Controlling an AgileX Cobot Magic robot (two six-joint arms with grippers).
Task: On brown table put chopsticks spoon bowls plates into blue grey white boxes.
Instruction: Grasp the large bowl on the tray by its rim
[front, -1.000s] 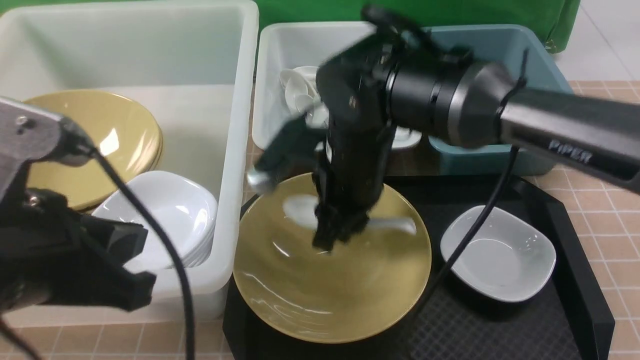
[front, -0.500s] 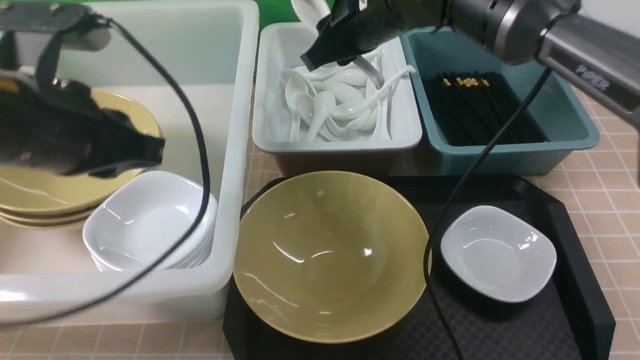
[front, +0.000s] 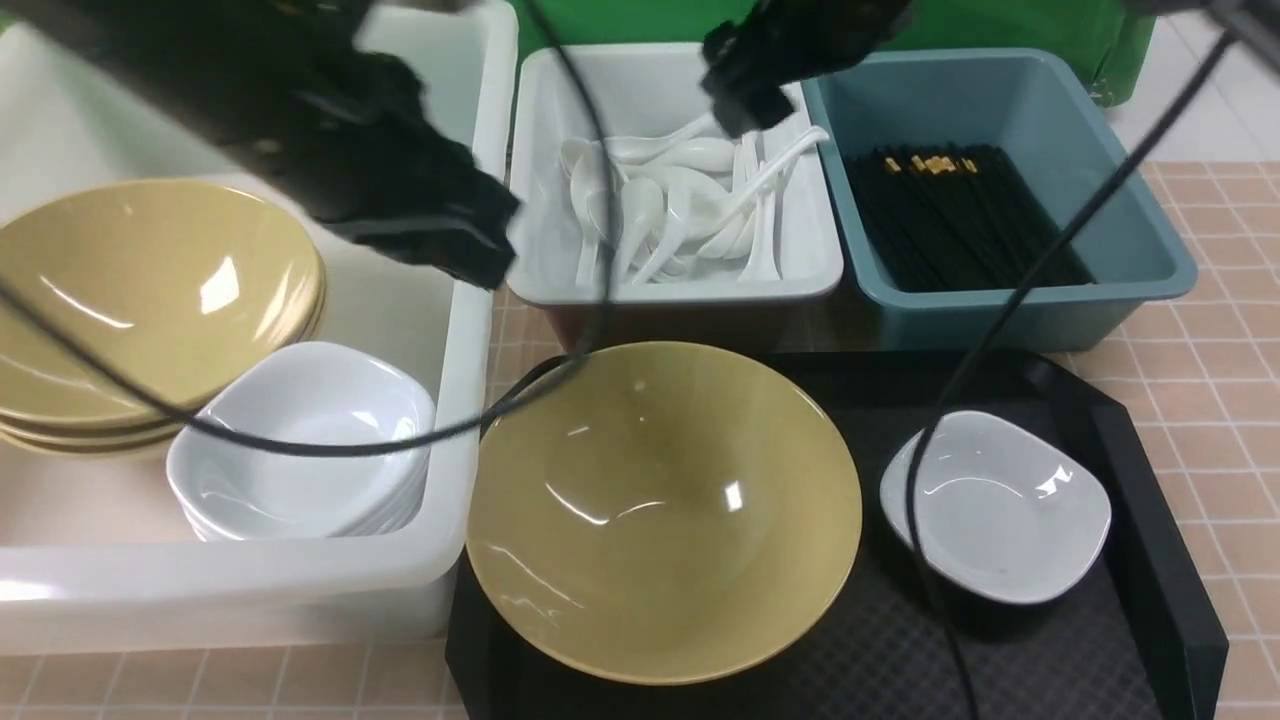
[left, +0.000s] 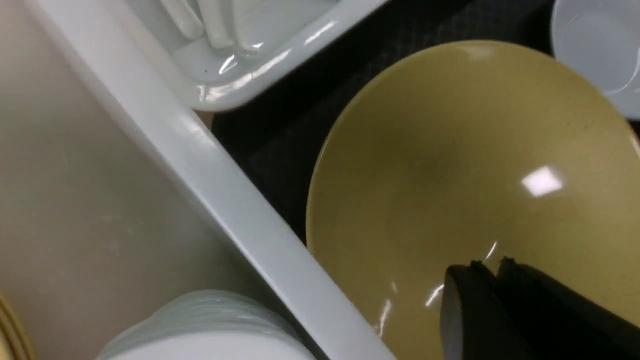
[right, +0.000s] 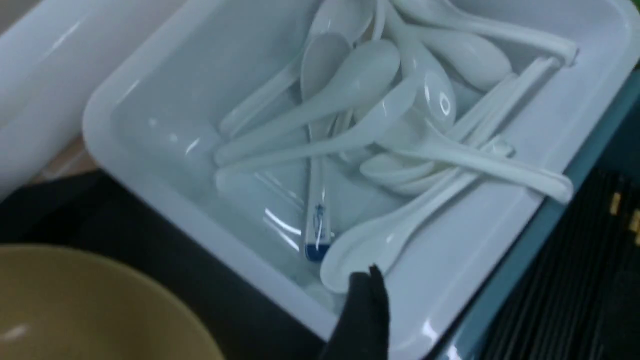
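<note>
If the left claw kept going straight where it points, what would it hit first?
Probably the inside of the yellow bowl on the black tray; the left gripper points into it, height above it unclear.

Black arms, looping black cables

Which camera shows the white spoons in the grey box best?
The right wrist view: the spoons fill it from close above, scoops and handles distinct. The front view shows them smaller, farther off. The left wrist view catches only a few handle ends.
</note>
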